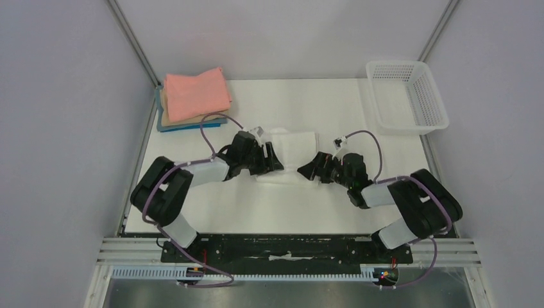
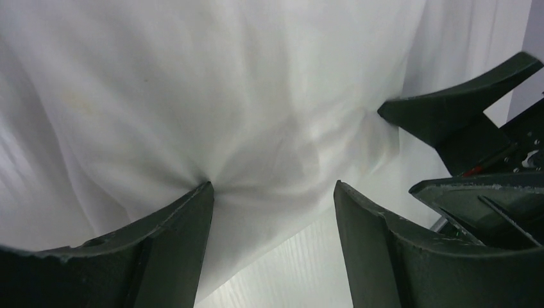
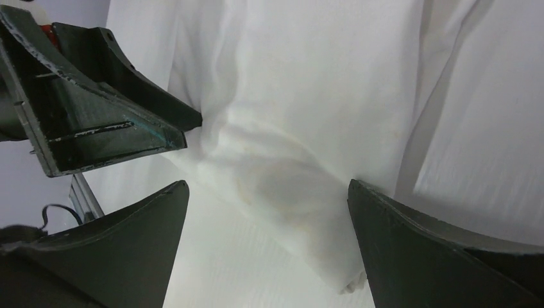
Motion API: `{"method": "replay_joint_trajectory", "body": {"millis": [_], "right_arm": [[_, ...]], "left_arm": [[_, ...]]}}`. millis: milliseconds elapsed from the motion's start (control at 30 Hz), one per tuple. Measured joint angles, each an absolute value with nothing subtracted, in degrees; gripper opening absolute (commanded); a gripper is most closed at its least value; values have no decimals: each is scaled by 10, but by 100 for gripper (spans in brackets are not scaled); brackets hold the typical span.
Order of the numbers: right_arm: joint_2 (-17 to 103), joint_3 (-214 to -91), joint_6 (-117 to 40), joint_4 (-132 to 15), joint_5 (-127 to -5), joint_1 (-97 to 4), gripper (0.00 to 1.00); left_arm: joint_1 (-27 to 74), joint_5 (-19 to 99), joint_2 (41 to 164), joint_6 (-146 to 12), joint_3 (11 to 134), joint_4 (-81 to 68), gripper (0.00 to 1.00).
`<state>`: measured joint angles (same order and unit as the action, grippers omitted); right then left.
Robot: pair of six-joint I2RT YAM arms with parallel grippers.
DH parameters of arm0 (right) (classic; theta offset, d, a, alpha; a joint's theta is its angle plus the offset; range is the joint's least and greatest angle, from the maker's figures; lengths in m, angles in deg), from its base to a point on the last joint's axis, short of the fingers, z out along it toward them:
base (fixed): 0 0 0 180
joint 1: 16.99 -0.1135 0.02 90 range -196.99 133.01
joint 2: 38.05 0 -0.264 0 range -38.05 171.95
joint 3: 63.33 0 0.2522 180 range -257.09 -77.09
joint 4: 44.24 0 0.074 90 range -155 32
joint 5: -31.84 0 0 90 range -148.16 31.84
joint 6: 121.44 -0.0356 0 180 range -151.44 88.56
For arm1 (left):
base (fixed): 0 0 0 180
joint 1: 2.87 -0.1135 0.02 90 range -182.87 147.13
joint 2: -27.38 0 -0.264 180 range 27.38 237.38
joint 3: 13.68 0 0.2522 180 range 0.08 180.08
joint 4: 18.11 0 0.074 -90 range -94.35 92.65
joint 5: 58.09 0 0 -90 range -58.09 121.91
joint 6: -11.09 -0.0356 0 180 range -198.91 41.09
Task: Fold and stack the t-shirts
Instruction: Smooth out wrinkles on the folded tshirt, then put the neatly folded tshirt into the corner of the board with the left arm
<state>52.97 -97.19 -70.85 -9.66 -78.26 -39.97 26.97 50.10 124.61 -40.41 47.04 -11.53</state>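
**White tee (image 1: 296, 146) mid-table, both jaws apart**

I see the tee lying part-folded at the table's middle; my left gripper (image 1: 272, 160) sits at its left edge, fingers apart, cloth puckered against one tip; the right gripper (image 1: 306, 170) sits at its near-right edge, fingers spread wide; a pink tee (image 1: 195, 93) tops the far-left corner stack.

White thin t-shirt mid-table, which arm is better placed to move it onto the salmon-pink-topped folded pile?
Left, likely: the left gripper flanks the white t-shirt on the side nearer the folded pile; the right gripper is farther.
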Motion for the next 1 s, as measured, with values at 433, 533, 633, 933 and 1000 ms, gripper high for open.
{"method": "replay_joint_trajectory", "body": {"millis": [433,533,633,933,1000], "right_arm": [[184,-891,-672,-402,-629,-468,98],[119,-892,-664,-445,-588,-468,98],[90,-892,-658,-477,-557,-468,98],[105,-896,-624,-531,-527,-468,98],[117,-901,-617,-536,-527,-468,98]], "left_arm": [[402,364,977,-356,355,52,87],[399,313,930,-347,354,69,87],[379,272,935,-344,355,97,87],[305,245,1054,-344,363,106,88],[305,256,1075,-344,382,92,87]]}}
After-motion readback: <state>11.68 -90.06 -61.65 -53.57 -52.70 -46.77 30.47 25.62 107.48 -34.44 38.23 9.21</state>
